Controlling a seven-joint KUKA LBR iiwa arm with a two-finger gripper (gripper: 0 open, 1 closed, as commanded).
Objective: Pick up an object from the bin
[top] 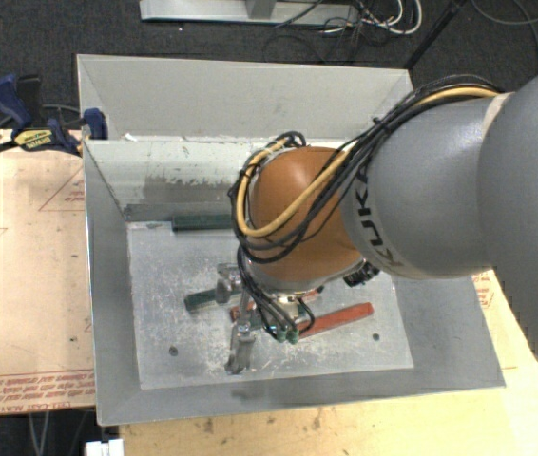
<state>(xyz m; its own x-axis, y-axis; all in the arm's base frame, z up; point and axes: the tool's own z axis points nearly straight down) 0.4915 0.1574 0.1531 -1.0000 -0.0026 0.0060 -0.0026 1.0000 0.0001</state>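
The jaws sit low in the bin (107, 283) near a red strip (340, 318); whether they're spread I can't tell. Nothing looks lifted yet.

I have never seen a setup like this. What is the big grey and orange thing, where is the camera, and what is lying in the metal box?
The large grey body is a robot arm reaching in from the right. The orange cover sits on its wrist, with cables looped round it. A single camera looks down from above, a little to one side.

The box is a grey metal bin. The arm's gripper is low over the bin floor, near the front middle. A red flat stick lies just to its right, a dark grey piece to its left, and a dark green stick along the back wall. I cannot tell whether anything is held.
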